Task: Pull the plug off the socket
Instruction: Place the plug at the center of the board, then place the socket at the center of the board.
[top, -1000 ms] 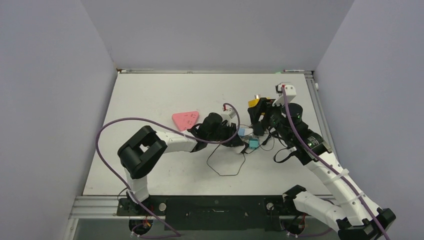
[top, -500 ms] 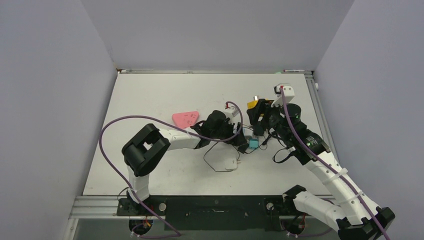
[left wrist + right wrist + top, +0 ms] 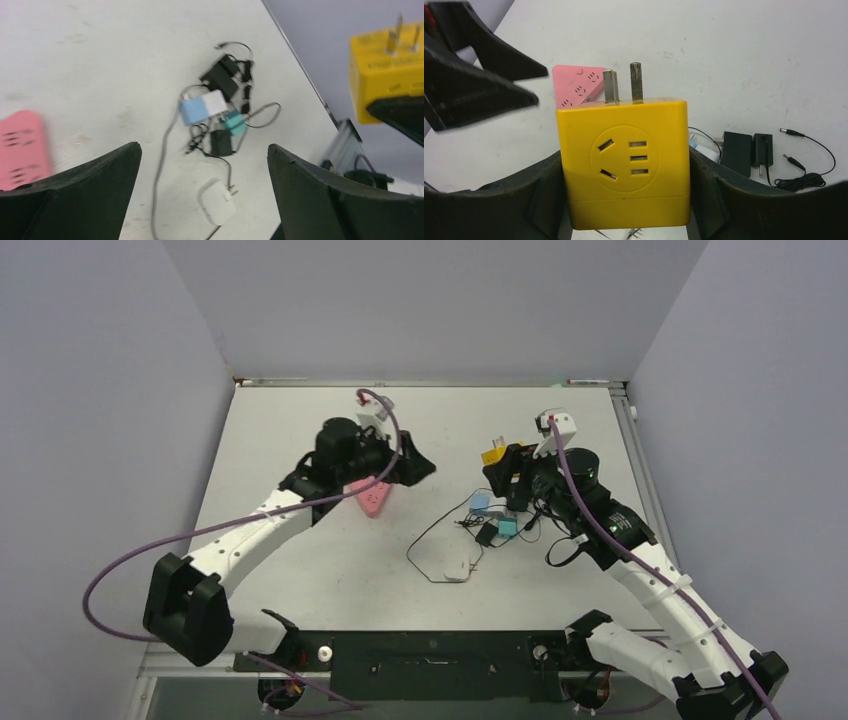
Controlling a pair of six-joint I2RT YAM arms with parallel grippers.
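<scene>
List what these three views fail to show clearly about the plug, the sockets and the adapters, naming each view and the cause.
Top view: the left gripper covers part of the pink socket; the heaped adapters are too small to tell apart.
Left wrist view: the pink socket is blurred and cut by the left edge; the yellow socket by the right edge.
Right wrist view: the yellow socket hides nearly all of the white plug.

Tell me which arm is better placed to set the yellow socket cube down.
Right. The right hand is shut on the yellow socket cube, nothing plugged into its face. The left hand is open and empty, off by the pink power strip; the white plug lies loose on its own.
</scene>
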